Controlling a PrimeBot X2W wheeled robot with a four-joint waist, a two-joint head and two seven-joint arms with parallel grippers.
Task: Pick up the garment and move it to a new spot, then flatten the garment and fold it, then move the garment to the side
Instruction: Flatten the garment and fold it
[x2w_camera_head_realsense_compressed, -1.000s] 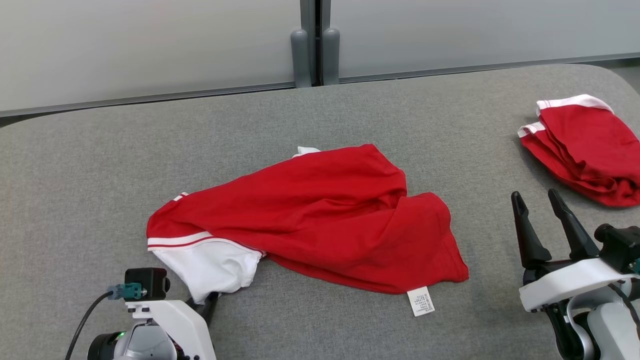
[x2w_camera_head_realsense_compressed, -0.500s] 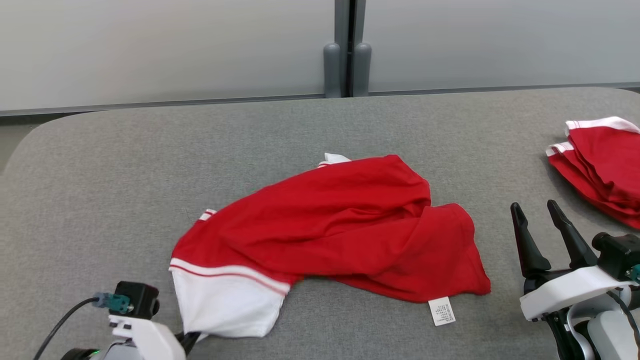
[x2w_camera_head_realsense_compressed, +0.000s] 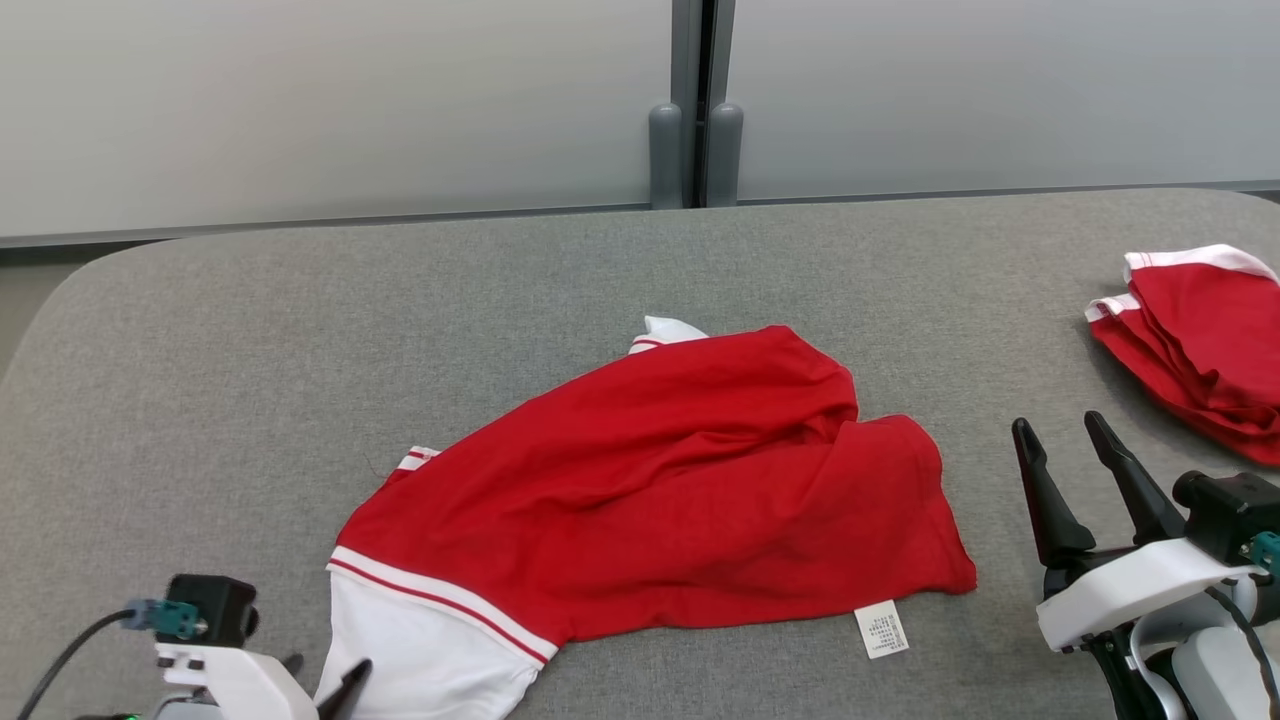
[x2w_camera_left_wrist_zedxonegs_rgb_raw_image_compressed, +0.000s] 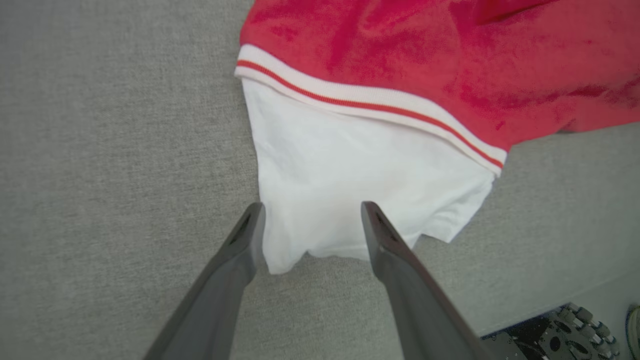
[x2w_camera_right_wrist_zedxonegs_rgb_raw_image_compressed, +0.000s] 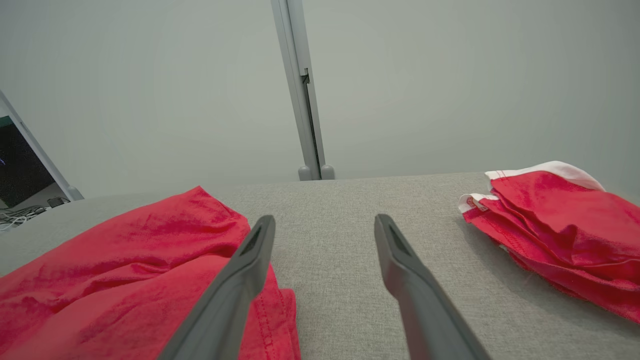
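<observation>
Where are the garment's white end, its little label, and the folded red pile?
white end (x2w_camera_left_wrist_zedxonegs_rgb_raw_image_compressed: 360, 190), left wrist view, middle of the white cloth.
label (x2w_camera_head_realsense_compressed: 882, 629), head view, centre of the tag.
folded red pile (x2w_camera_head_realsense_compressed: 1200, 340), head view, top red layer.

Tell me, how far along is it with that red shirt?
Early. The red shirt lies loose on the table, partly spread but rumpled, not folded. In hand: the left gripper, open, hovers at its white sleeve; the right gripper hangs open, idle. Left: flattening, folding, moving it aside.

Matt cloth garment (x2w_camera_head_realsense_compressed: 650, 480), seemingly felt-like table (x2w_camera_head_realsense_compressed: 250, 330)
</observation>
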